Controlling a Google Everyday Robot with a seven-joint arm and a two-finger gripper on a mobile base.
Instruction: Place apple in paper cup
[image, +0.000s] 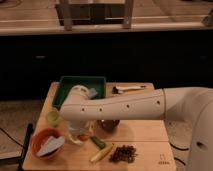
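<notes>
The pincer (79, 131) is seen low over the table (145, 137), just left of the dark brown bowl (109, 124); its grip cannot be told. The apple (85, 136) is glimpsed directly beneath it, beside the paper cup (73, 139), which is set slightly farther left of the bowl.

So from my seat the arm (131, 106) comes in from the right, off the big white shoulder housing (196, 120) that fills the right edge. The long white link runs almost level, dipping a little toward the left, with a row of small dark dots along its side. At the far left end it rolls into a rounded wrist joint (75, 99) and turns straight down. The gripper (80, 133) hangs right under that joint, pointing downward, low and left of centre in my view. The wrist covers most of it from this angle, so I only see its lower part.
</notes>
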